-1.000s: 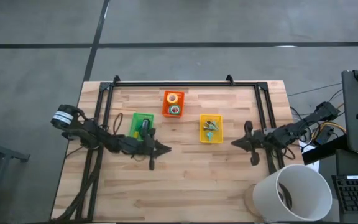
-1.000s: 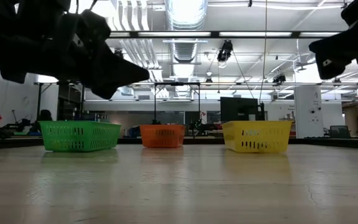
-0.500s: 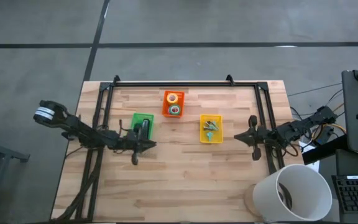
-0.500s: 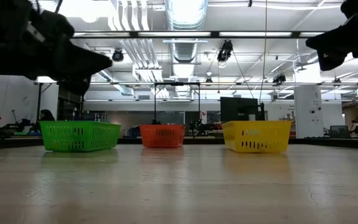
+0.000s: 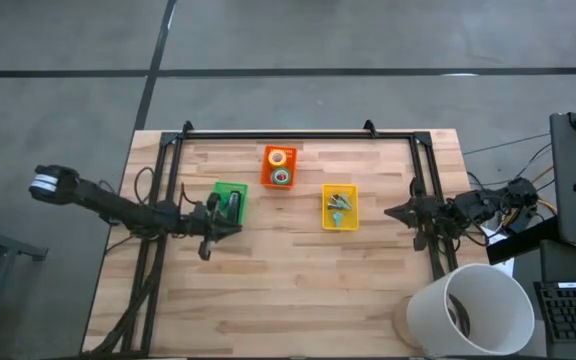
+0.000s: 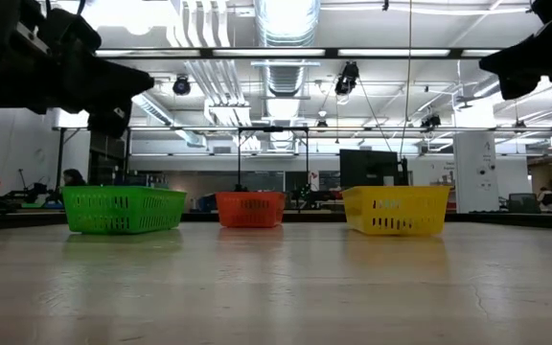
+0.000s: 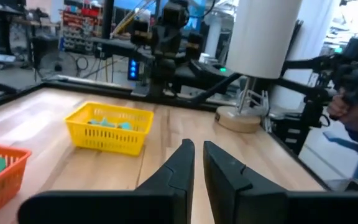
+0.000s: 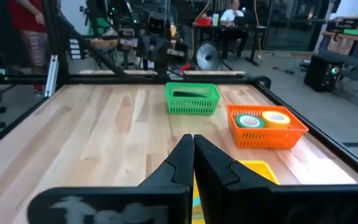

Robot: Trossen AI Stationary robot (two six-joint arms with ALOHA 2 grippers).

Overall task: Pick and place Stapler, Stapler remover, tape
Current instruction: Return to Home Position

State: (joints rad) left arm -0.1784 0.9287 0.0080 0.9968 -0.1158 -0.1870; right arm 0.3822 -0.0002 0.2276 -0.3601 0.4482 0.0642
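High view: left gripper [image 5: 234,229] beside green basket [image 5: 216,200], right gripper [image 5: 392,212] near table [image 5: 288,290] edge; both pinched narrow, empty.

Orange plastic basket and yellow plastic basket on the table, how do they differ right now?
The orange plastic basket holds a yellow tape roll and a green tape roll; the yellow plastic basket holds small teal and silver pieces. The orange basket sits nearer the black rail; the yellow basket sits farther right. Both are small, slotted and upright.
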